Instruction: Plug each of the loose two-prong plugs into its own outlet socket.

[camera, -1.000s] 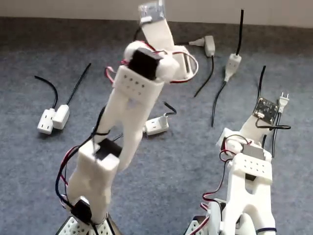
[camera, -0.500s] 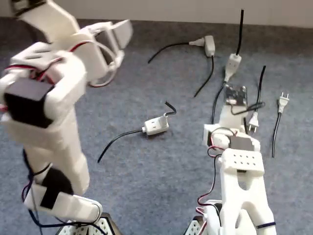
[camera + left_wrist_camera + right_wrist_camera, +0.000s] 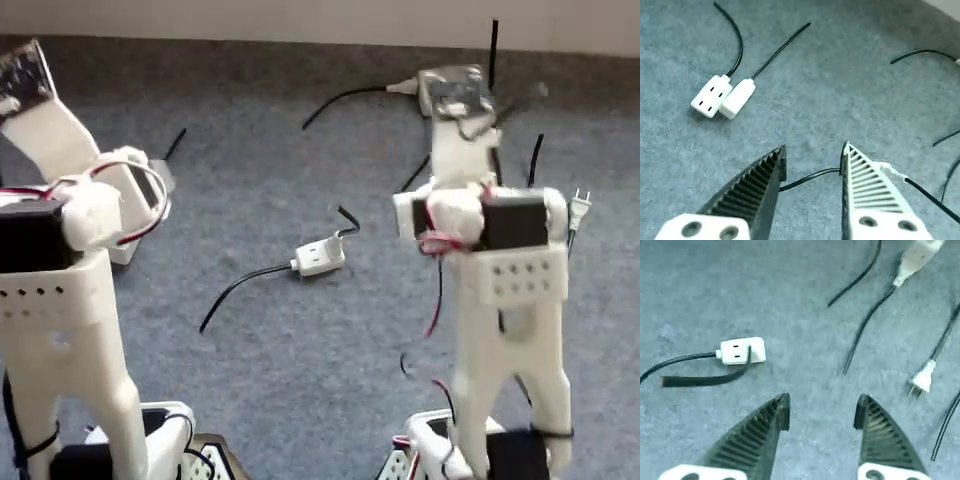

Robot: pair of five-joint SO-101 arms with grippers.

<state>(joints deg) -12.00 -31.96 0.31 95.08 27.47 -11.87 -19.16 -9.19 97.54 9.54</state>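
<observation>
A white socket (image 3: 320, 255) with a plug in it lies mid-carpet with its black cord trailing left; it also lies ahead of my right gripper (image 3: 823, 398), as the socket (image 3: 742, 351). That gripper hovers open over bare carpet, holding nothing. A loose two-prong plug (image 3: 921, 380) lies off to one side of it, and a loose plug (image 3: 578, 205) peeks out beside the right arm (image 3: 505, 260). My left gripper (image 3: 814, 148) is open above a black cord (image 3: 810, 177). Farther off lie a socket and plug joined together (image 3: 722, 95).
Another joined plug and socket (image 3: 917, 255) with black cords lies past the right gripper. The left arm (image 3: 60, 250) stands tall at the left edge. Grey carpet covers the table, and a pale wall (image 3: 300, 15) bounds the far side.
The left arm swung from the table's middle over to the far left. The right arm rose and stretched toward the far side, now hiding a second loose plug.
</observation>
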